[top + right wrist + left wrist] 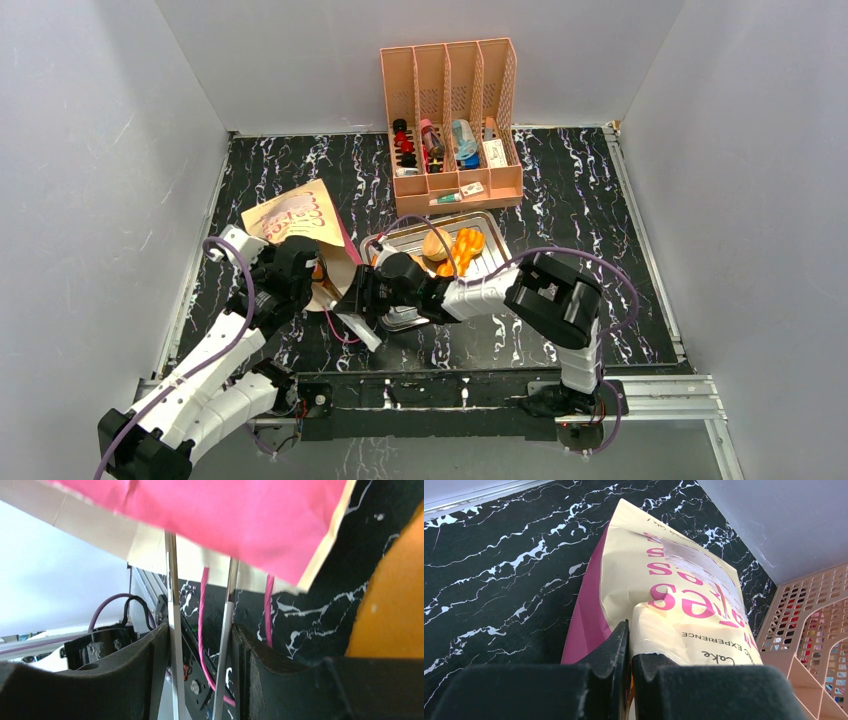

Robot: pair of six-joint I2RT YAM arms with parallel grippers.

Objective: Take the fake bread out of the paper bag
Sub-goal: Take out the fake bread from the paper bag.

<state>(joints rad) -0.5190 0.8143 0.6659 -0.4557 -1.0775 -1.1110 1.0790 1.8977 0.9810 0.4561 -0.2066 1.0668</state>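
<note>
Near to far. Left gripper (630, 645) — jaws closed, pinching the cream edge of the bag (664, 565), which it holds up above the table (580, 200), left of centre, mouth toward the arms. Right gripper (200, 635) is at that mouth, jaws part-way apart, with two thin pale strips (171, 595) and a pink cord (202, 600) in the gap; whether it clamps them cannot be told. Just right of the bag, the tray (490, 216) holds orange bread (466, 245). Beyond it, the organizer (445, 70) stands against the far wall. Dark table shows between the tray's right rim and the table's right edge — and along the bag's left side.
</note>
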